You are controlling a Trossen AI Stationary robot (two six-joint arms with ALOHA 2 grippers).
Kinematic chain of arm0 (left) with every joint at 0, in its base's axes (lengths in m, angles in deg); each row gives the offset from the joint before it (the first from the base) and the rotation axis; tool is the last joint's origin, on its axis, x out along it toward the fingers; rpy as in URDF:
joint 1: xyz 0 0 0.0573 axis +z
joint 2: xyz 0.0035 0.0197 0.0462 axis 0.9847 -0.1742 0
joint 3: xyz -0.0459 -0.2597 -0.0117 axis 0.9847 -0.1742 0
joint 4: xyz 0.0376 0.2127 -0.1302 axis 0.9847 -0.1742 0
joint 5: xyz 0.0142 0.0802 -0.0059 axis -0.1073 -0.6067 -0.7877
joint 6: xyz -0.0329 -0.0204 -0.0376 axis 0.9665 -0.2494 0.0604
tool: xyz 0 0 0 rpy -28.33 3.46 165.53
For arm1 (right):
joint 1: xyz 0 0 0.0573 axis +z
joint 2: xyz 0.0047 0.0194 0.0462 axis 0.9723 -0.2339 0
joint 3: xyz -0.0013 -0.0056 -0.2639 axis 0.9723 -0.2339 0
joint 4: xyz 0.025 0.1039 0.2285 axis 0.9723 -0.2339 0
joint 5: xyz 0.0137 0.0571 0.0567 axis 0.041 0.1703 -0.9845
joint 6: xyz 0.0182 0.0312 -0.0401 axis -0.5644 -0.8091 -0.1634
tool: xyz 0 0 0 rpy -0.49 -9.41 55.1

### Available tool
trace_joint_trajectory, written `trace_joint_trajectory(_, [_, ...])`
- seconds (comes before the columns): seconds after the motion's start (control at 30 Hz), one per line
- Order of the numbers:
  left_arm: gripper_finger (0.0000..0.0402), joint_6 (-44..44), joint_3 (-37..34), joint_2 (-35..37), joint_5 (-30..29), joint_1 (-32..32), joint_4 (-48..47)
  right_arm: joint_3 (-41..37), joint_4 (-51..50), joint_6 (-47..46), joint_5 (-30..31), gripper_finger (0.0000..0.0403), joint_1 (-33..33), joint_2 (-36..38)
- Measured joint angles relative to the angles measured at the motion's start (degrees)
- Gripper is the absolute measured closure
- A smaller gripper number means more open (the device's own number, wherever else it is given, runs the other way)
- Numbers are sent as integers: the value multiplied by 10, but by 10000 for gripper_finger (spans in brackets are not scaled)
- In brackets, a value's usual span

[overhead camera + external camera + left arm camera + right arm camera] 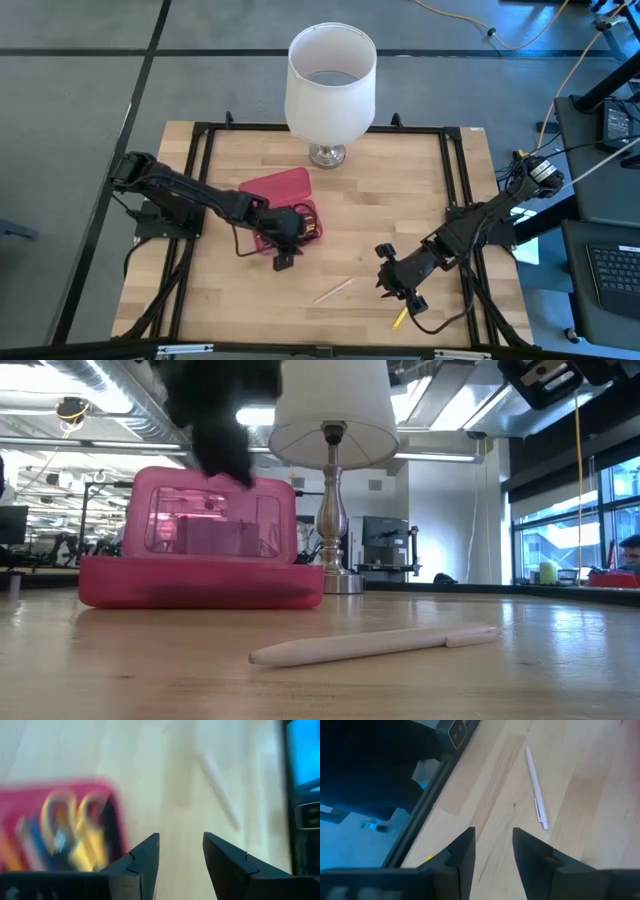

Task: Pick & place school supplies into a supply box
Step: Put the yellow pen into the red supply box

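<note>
Pen [332,291], pale, one item: lies loose on the table [400,190], near-centre, long axis slanting from near-left to far-right. Sits between the two grippers, right of the box [283,205] and left of the right gripper [390,283], which looks the closer. Right gripper: fingers apart, nothing between them. Left gripper [181,862]: at the near right corner of the box, fingers apart, empty. Box: red, lid up, scissors [82,832] and pens inside. Yellow pencil [399,318]: near edge, just beside the right gripper.
</note>
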Motion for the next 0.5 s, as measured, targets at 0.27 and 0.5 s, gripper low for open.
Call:
trace_joint_trajectory(0.27, [252, -51, 0, 0, -6, -28, 92, 0, -1, -50, 0, 270, 26, 0])
trace_joint_trajectory(0.5, [255, -38, 0, 0, -6, -81, 140, 0, 9, -93, 0, 270, 57, 0])
